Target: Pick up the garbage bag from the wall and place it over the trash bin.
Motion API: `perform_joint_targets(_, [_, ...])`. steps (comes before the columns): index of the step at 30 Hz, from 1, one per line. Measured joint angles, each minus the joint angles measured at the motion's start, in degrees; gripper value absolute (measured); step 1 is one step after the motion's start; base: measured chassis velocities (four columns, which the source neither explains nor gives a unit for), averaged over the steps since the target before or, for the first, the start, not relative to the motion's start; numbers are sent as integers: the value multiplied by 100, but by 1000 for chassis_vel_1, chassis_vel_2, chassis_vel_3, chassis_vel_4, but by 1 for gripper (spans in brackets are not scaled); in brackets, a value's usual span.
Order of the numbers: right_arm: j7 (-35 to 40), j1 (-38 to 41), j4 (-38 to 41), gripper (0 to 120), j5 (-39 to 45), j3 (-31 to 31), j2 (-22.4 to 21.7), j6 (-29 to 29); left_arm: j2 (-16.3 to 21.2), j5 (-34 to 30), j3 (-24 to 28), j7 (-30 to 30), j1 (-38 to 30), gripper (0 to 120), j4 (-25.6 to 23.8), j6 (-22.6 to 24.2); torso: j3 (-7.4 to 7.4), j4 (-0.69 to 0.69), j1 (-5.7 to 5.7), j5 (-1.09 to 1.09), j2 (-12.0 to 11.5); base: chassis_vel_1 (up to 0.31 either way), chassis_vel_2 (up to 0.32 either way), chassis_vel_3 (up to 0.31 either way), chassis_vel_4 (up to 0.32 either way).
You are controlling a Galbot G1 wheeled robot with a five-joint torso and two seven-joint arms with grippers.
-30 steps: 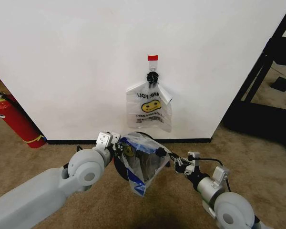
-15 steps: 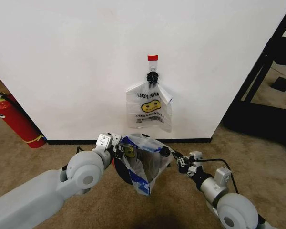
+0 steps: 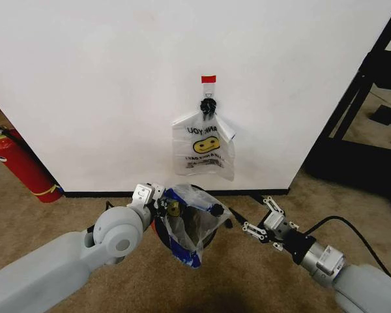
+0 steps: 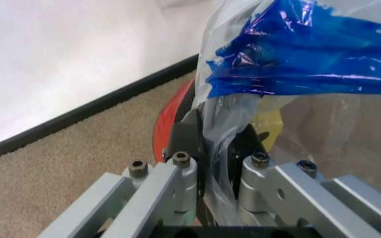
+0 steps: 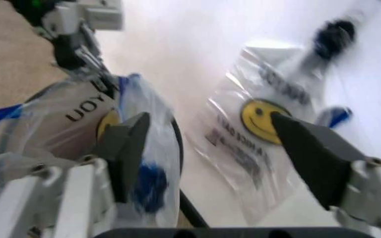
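Now, right gripper [image 3: 260,218]: jaws spread, released, backing right of the garbage bag [image 3: 190,225].
Left gripper [image 4: 218,151]: clamping bag edge over trash bin [image 3: 161,229].
Meaning: bag draped, placement nearly finishing.

**Open carpet on the right, bin mouth blocked**

The trash bin [image 3: 182,225] opening is draped by the garbage bag [image 3: 192,222], pinched at its left rim by the left gripper [image 3: 161,203]. Bare carpet [image 3: 247,274] is left around the spread-fingered right gripper [image 3: 264,218]. Behind, passage is closed by the wall [image 3: 117,91] and the hanging second bag [image 3: 204,147].
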Motion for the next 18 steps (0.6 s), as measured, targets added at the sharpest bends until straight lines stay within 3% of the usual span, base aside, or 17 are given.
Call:
perform_joint_targets(1, [-32, 139, 15, 79, -162, -152, -61, 6, -16, 34, 130, 2, -56, 5, 14, 0, 0, 2, 0, 0, 0, 0, 0, 0, 0])
perform_joint_targets(5, [-129, 488, -175, 95, -993, -719, -155, 104, -192, 108, 547, 48, -297, 5, 111, 0, 0, -3, 0, 0, 0, 0, 0, 0, 0])
perform_joint_targets(7, [-157, 511, -208, 97, -1075, -767, -170, 135, -208, 110, 581, 54, -317, 5, 119, 1, 0, -2, 0, 1, 0, 0, 0, 0, 0])
perform_joint_targets(11, [-450, 879, -605, 99, -2237, -1322, -309, 524, -303, 143, 792, 84, -435, 5, 204, 1, 0, -2, 0, 1, 0, 0, 0, 0, 0])
perform_joint_targets(18, [-440, 1775, -910, 95, -2688, -2115, -161, 481, -313, 158, 845, 80, -418, 5, 166, 1, 0, 0, 0, -1, 0, 0, 0, 0, 0])
